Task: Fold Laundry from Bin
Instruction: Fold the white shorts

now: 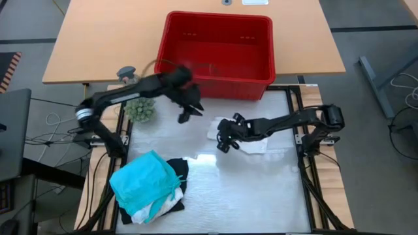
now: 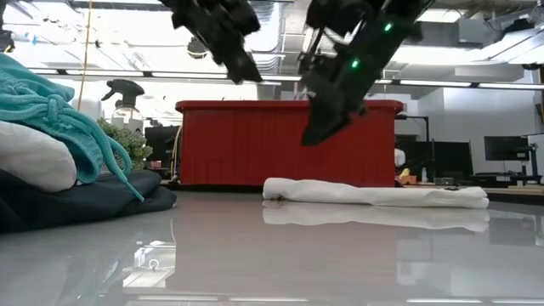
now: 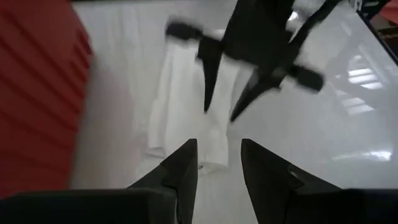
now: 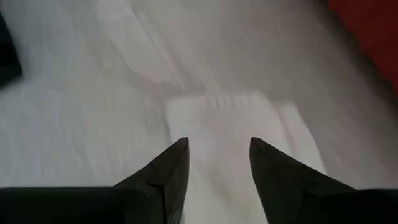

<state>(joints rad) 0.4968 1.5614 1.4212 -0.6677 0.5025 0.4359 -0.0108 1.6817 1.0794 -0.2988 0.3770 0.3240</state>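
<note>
A white folded garment (image 1: 253, 141) lies flat on the shiny table (image 1: 261, 196), just in front of the red bin (image 1: 219, 49). My right gripper (image 1: 222, 145) hovers open over the garment's left end (image 4: 239, 121), fingers slanting down and clear of it (image 2: 327, 115). My left gripper (image 1: 185, 117) is open and higher up (image 2: 234, 51), near the bin's front left corner, with nothing between its fingers (image 3: 217, 168). A stack of folded laundry sits at the table's near left: a teal piece (image 1: 144, 179) on top of white and black ones (image 2: 76, 200).
A small green plant (image 1: 140, 109) stands under my left arm beside the table's left edge, with a spray bottle (image 2: 126, 98) behind it. The bin rests on a wooden table (image 1: 98, 39) at the far side. Bare shiny surface (image 1: 261, 196) spans the near right.
</note>
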